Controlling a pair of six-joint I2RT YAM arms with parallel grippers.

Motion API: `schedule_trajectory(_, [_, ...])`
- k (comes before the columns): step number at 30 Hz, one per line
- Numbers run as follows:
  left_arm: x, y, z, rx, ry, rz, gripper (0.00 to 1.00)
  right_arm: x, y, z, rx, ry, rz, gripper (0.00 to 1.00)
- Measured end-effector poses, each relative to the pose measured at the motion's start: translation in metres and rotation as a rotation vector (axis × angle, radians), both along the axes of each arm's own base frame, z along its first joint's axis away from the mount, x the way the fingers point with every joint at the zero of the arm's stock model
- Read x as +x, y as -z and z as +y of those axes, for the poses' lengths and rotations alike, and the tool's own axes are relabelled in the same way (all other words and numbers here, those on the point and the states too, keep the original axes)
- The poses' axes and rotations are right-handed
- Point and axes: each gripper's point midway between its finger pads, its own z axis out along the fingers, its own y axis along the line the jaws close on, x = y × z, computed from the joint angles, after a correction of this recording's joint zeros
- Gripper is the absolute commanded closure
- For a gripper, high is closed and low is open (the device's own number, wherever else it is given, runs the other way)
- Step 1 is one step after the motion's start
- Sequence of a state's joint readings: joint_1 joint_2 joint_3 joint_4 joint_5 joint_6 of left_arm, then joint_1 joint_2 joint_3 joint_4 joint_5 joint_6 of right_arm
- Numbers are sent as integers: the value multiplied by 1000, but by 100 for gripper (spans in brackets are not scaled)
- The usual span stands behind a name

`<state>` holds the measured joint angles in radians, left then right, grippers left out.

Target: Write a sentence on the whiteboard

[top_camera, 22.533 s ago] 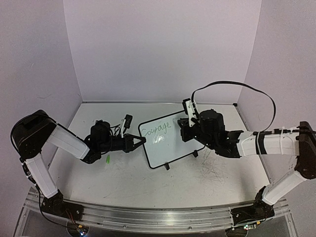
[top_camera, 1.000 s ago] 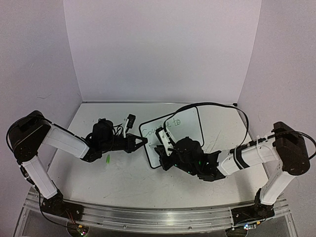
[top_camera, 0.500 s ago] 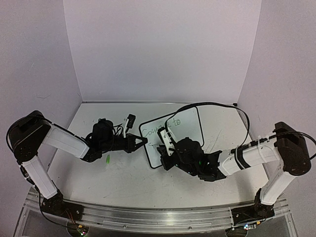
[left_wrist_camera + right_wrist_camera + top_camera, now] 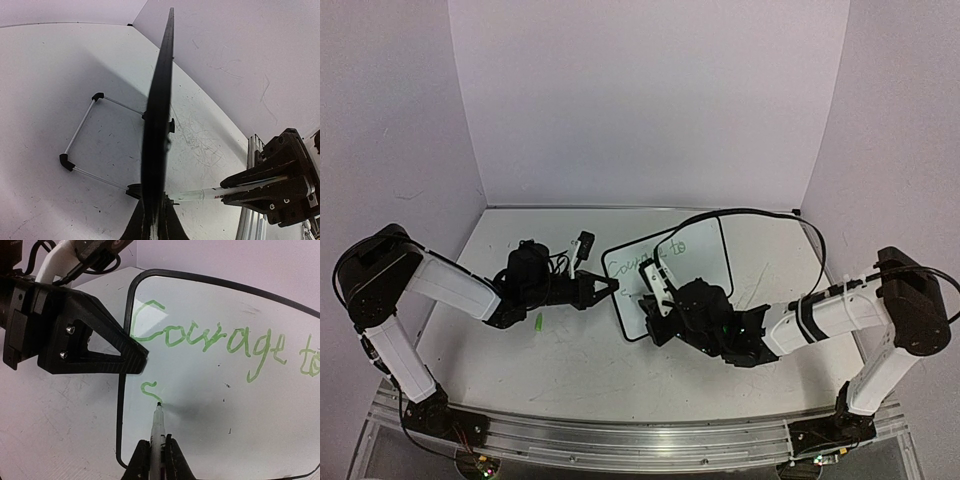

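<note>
Left claw [image 4: 613,287] pinches the whiteboard [image 4: 225,405] (right claw [image 4: 157,456] holds marker [image 4: 159,426] against it).

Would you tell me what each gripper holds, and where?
The left gripper clamps the whiteboard by its left edge; the right gripper holds a marker by its barrel.

A robotics lab cell was indicated: a scuffed white surface [image 4: 580,370] was walled by plain lilac panels [image 4: 640,100] behind the left pincer [image 4: 611,287], and an aluminium rail [image 4: 620,442] was bolted on its near side.
</note>
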<state>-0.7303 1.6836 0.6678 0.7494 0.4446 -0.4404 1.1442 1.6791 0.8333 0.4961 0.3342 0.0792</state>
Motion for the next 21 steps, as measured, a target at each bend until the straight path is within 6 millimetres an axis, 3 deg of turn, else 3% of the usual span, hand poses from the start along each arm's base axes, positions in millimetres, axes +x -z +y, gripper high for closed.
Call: schedule_trajectory(21, [0,0,0,0,1,-4,100,-5,1,6,4,-35,13,100])
